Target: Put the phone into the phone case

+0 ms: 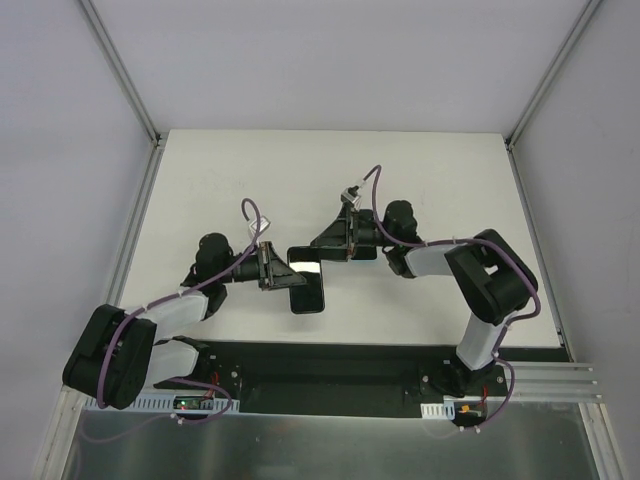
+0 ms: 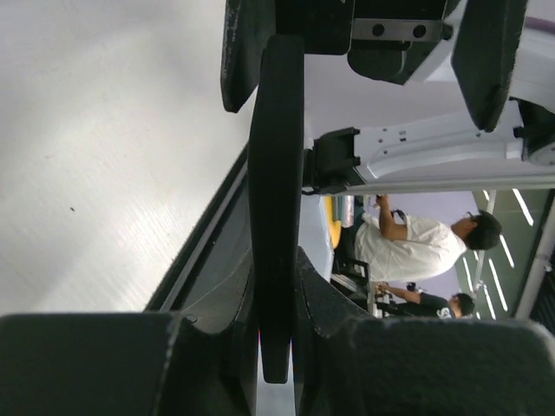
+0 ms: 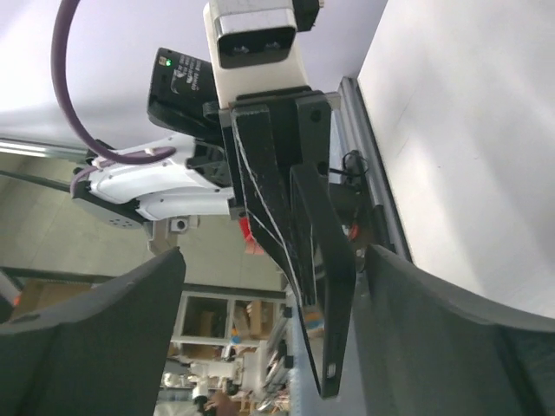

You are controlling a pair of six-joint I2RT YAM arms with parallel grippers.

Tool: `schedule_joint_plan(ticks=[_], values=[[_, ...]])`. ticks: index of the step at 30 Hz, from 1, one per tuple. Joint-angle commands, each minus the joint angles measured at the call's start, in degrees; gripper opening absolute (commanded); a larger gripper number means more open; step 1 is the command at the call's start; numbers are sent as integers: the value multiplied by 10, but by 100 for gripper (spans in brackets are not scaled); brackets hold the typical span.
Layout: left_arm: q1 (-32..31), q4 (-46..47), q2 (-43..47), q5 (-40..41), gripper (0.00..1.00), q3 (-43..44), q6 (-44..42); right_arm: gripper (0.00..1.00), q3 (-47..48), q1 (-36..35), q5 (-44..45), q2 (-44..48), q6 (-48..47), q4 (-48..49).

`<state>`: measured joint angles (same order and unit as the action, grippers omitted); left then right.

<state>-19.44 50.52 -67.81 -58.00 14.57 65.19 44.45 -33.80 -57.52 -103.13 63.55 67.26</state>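
1. One white desk (image 1: 420, 180) is carrying the whole rig
2. Two arms are reaching inward over it, the left arm (image 1: 170, 310) and the right arm (image 1: 480, 280), meeting near the middle
3. Two hands are facing each other: the left hand (image 1: 283, 272) is clamping one long side of the phone (image 1: 310, 292), while the right hand (image 3: 276, 253) is standing wide, gripping nothing, its spread fingers (image 3: 87, 347) straddling the far end
4. One phone is hanging well above the desk's near half, lying roughly flat, showing a glossy black face and a matte black edge with a small slot; whether it is bare or already covered, I cannot tell
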Motion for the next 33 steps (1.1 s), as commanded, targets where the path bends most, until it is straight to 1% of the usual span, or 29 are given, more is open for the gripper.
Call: schedule_joint_plan(ticks=[1,2,4,6,7,8,9,10,11,12,13,15,16,18,19,20,22,23,25,28,31,33], values=[[8,-131,14,18,0,77,-96,97,-27,40,15,50,-14,17],[12,-182,15,31,0,98,-111,96,-32,52,17,53,-18,11],[23,-228,8,46,0,119,-153,96,-43,58,18,65,-29,-7],[27,-289,-17,62,0,155,-192,96,-42,62,22,93,-93,-61],[29,-303,-28,65,0,166,-204,96,-34,61,28,107,-125,-163],[35,-308,-53,65,0,186,-211,96,-29,60,36,123,-211,-222],[41,-310,-66,62,0,196,-220,96,-20,60,64,163,-262,-376],[47,-310,-98,58,0,206,-222,96,11,58,90,185,-316,-463],[60,-310,-114,50,0,230,-225,96,27,50,160,207,-419,-544],[64,-311,-133,40,0,244,-229,96,46,45,197,243,-451,-664],[70,-312,-167,37,0,258,-229,96,68,42,227,259,-475,-707],[74,-312,-201,29,0,301,-232,96,81,41,281,298,-504,-779],[74,-312,-233,23,0,316,-234,96,84,39,296,310,-510,-796],[74,-316,-267,18,0,365,-236,96,84,38,325,344,-518,-823],[74,-326,-306,11,0,384,-237,96,80,37,334,354,-518,-827],[74,-331,-326,4,0,426,-235,96,73,37,343,364,-518,-830],[74,-344,-385,-6,0,471,-227,96,67,35,349,387,-516,-841],[74,-350,-401,-14,0,506,-223,96,66,35,350,392,-515,-847],[74,-364,-437,-16,0,545,-224,96,69,32,355,405,-520,-871],[74,-387,-467,-8,3,570,-227,96,71,30,383,425,-527,-902],[74,-387,-485,-3,8,571,-221,96,74,29,408,448,-534,-918],[74,-391,-493,-2,9,568,-219,96,78,29,417,459,-534,-927]])
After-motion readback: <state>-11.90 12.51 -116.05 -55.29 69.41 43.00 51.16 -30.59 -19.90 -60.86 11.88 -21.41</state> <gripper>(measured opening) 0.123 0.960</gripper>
